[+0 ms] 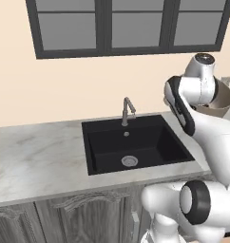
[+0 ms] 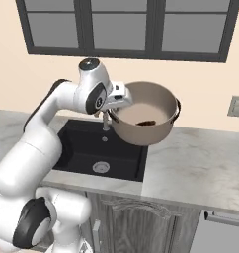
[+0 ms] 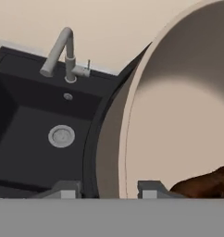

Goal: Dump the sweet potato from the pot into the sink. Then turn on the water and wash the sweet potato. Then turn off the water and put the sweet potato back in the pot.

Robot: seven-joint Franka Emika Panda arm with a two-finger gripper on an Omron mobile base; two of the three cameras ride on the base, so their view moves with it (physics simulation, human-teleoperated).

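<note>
My gripper (image 3: 106, 190) is shut on the rim of the tan pot (image 2: 146, 118), one finger outside the wall and one inside. The pot hangs in the air, tilted, over the right edge of the black sink (image 2: 82, 143) and the counter beside it. In the left base view the pot (image 1: 225, 100) peeks out behind the arm at the right. The dark orange-brown sweet potato (image 2: 147, 122) lies inside the pot against its lower wall; the sweet potato (image 3: 206, 183) also shows in the hand view. No water runs from the grey faucet (image 3: 63, 51).
The sink (image 1: 107, 147) has a round silver drain (image 1: 129, 161) in its floor and the faucet (image 1: 128, 110) at its back edge. Marble counter (image 2: 200, 168) runs to both sides. A dark-framed window (image 1: 126, 23) sits above, and a wall outlet (image 2: 236, 105) is at the right.
</note>
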